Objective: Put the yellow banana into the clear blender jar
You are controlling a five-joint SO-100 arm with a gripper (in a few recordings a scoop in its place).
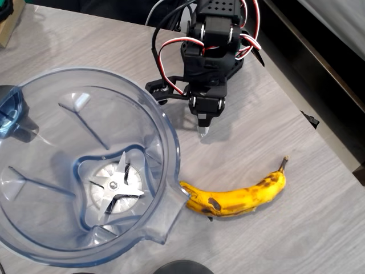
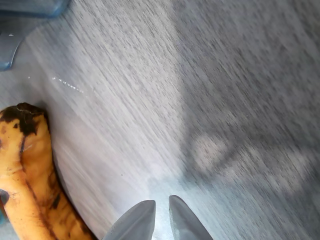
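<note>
Below the nearly closed, empty end effector (image 1: 203, 130), apart, lies the yellow banana (image 1: 236, 197).

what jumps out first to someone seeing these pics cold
The large clear bluish plastic blender jar fills the left of the overhead view, its silver four-pronged blade bare at the bottom. Beside its spout, on the grey wood-grain table, lies the curved yellow banana with brown spots. Above it the black arm's gripper points down with fingertips nearly together, holding nothing.

banana (image 1: 239, 197) beside jar (image 1: 171, 142) — claw (image 1: 203, 130) above
</note>
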